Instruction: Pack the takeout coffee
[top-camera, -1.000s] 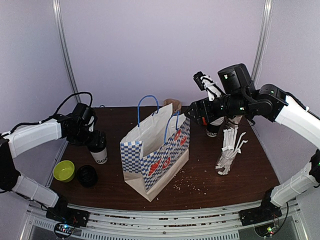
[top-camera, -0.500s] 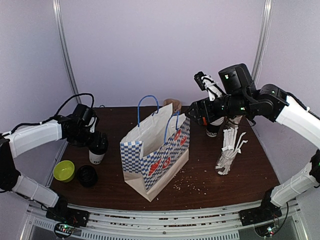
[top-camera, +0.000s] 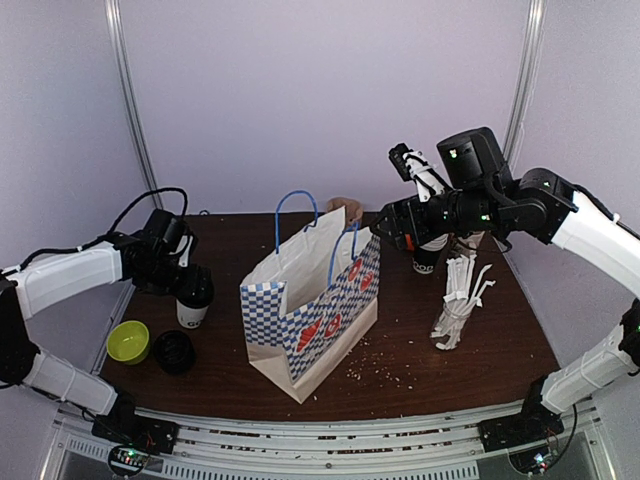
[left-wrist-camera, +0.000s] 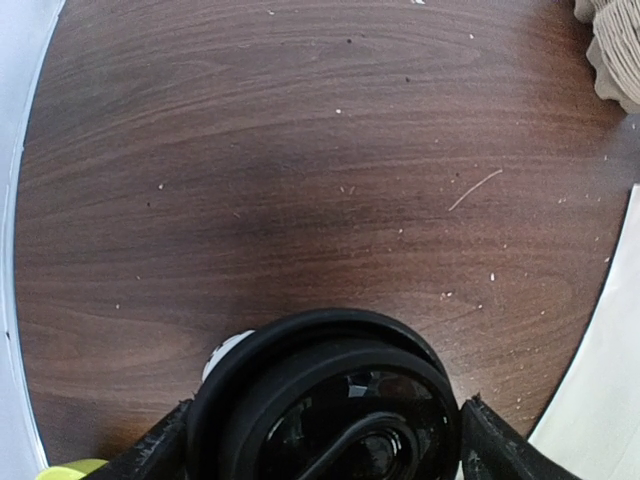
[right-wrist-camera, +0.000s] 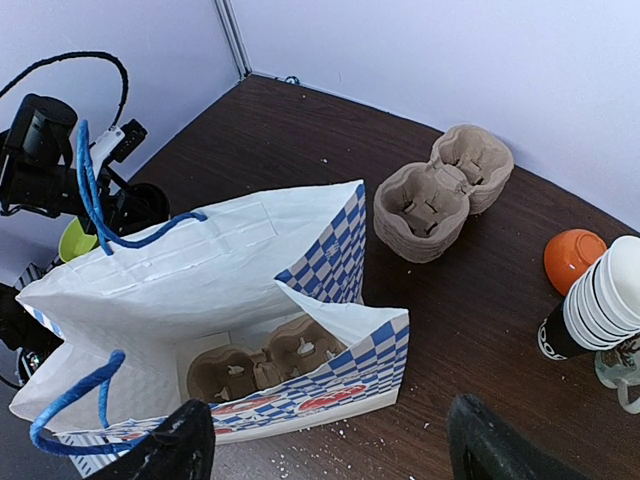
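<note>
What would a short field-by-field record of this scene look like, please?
bag: upright on the table, mouth open
carrier tray: lying inside the bag, both holes empty
coffee cup: lidded, standing on the table left of the bag
left fingers: on either side of the cup's lid; a firm grip cannot be told
right fingers: open above the bag, holding nothing
spare trays: stacked on the table beyond the bag
</note>
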